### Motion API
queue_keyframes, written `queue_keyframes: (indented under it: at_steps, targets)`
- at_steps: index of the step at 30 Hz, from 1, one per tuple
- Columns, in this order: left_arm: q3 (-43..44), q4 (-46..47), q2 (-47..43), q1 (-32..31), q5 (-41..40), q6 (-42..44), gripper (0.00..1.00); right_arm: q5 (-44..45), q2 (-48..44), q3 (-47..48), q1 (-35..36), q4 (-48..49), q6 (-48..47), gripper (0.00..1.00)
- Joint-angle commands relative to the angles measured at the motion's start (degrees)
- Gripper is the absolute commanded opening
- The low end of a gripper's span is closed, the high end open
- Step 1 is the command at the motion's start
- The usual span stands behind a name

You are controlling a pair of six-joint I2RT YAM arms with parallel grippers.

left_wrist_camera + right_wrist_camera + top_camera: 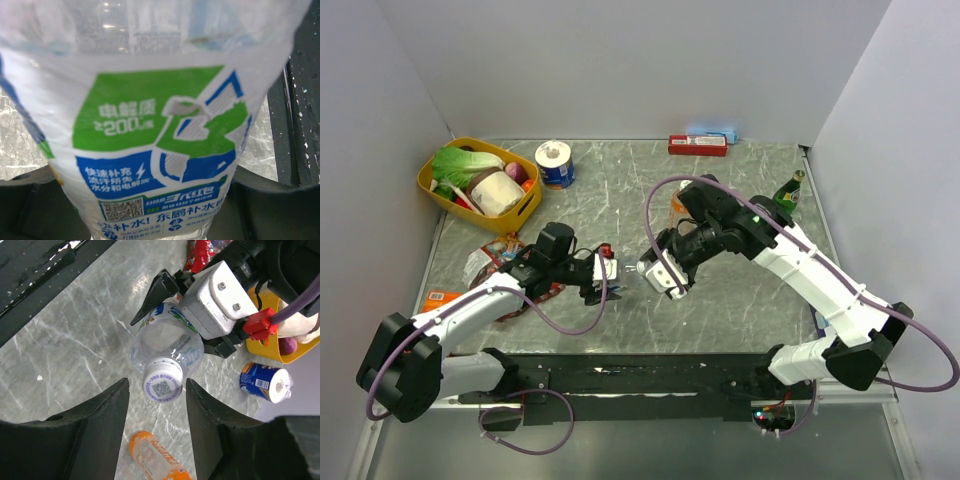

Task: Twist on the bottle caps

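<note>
The clear water bottle [616, 268] with its blue-white-green label [160, 145] is held level above the table. My left gripper [596, 272] is shut round its body, and the bottle fills the left wrist view. A white bottle cap [162, 385] with a printed code sits on its neck and faces my right gripper [157, 383]. The right jaws stand open on either side of the cap, with a small gap on each side. The orange drink bottle [156, 461] stands on the table behind the right gripper; its neck is out of view.
A yellow basket [525, 208] of vegetables stands at the back left, with a blue-wrapped roll [555, 163] beside it. A dark green glass bottle [788, 192] stands at the right. A red box [698, 145] lies at the back wall and snack packets [492, 262] near the left arm.
</note>
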Motion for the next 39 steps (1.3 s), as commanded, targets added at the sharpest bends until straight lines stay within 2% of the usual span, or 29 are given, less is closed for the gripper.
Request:
queue_keyframes:
  at_steps: [1, 5, 6, 8, 10, 12, 13, 15, 17, 18, 22, 23, 25, 28, 32, 35, 36, 38, 39]
  targets:
    - [2.0, 3.5, 0.2, 0.1, 3.0, -0.2, 0.01, -0.4, 0.1, 1.6, 0.3, -0.2, -1.4, 0.51]
    - [2.4, 3.9, 0.8, 0.1, 2.6, -0.7, 0.01, -0.4, 0.3, 1.5, 0.3, 0.7, -1.0, 0.39]
    - [2.5, 5.3, 0.9, 0.0, 2.1, -2.0, 0.01, -0.1, 0.4, 1.9, 0.3, 1.1, 0.9, 0.33]
    - [2.5, 6.0, 1.4, 0.0, -0.4, -3.3, 0.01, 0.3, 1.8, 3.1, 0.4, 3.3, 5.6, 0.29]
    - [2.0, 9.8, 2.0, -0.2, -2.6, -5.2, 0.01, 1.5, 5.1, 7.1, 0.2, 4.9, 16.7, 0.19]
    - [1.1, 13.9, 1.6, -0.7, -8.0, -9.3, 0.01, 1.1, 7.9, 12.5, -0.5, 3.7, 26.5, 0.0]
    - [-0.6, 19.8, 0.6, -1.0, -10.7, -11.1, 0.01, 1.1, 10.0, 13.7, -1.5, 4.2, 30.6, 0.0]
    - [-2.3, 25.2, -0.4, -2.3, -19.8, -15.4, 0.01, 1.7, 12.1, 16.8, -2.2, 3.9, 39.6, 0.0]
    - [-3.7, 32.2, -0.8, -5.2, -27.9, -17.8, 0.01, 3.8, 16.1, 19.4, -2.9, 1.6, 44.2, 0.0]
    - [-3.9, 34.6, -0.7, -6.3, -37.4, -19.8, 0.01, 4.5, 17.6, 22.5, -3.2, 0.4, 49.5, 0.0]
    - [-1.5, 39.3, 2.9, -9.7, -51.7, -21.7, 0.01, 5.0, 27.4, 30.7, -5.5, -5.0, 65.1, 0.0]
    - [-1.0, 40.0, 3.7, -10.5, -53.5, -21.7, 0.01, 5.6, 28.4, 31.5, -6.0, -5.0, 72.9, 0.0]
    - [0.4, 39.7, 5.6, -10.7, -57.4, -22.8, 0.01, 6.8, 26.8, 27.3, -6.8, -0.9, 76.7, 0.0]
    - [1.3, 37.7, 7.0, -10.9, -59.8, -24.6, 0.01, 10.4, 27.0, 25.7, -6.9, -0.8, 82.8, 0.0]
    - [1.9, 33.0, 8.0, -10.8, -60.7, -26.4, 0.01, 10.1, 27.6, 25.2, -8.3, -1.4, 90.5, 0.0]
    - [0.9, 29.6, 7.4, -10.7, -58.0, -25.9, 0.01, 5.7, 27.7, 29.8, -12.1, -0.7, 89.1, 0.27]
    - [-0.4, 29.0, 7.1, -10.7, -56.5, -24.8, 0.01, 3.6, 27.9, 33.6, -13.5, -0.8, 88.3, 0.46]
    - [-2.1, 27.0, 5.9, -10.1, -51.2, -23.9, 0.01, 0.7, 28.6, 38.0, -17.5, -1.3, 85.5, 0.6]
    - [-3.8, 26.0, 5.4, -9.7, -48.8, -22.9, 0.01, -3.9, 28.7, 41.2, -18.9, -1.3, 84.0, 0.61]
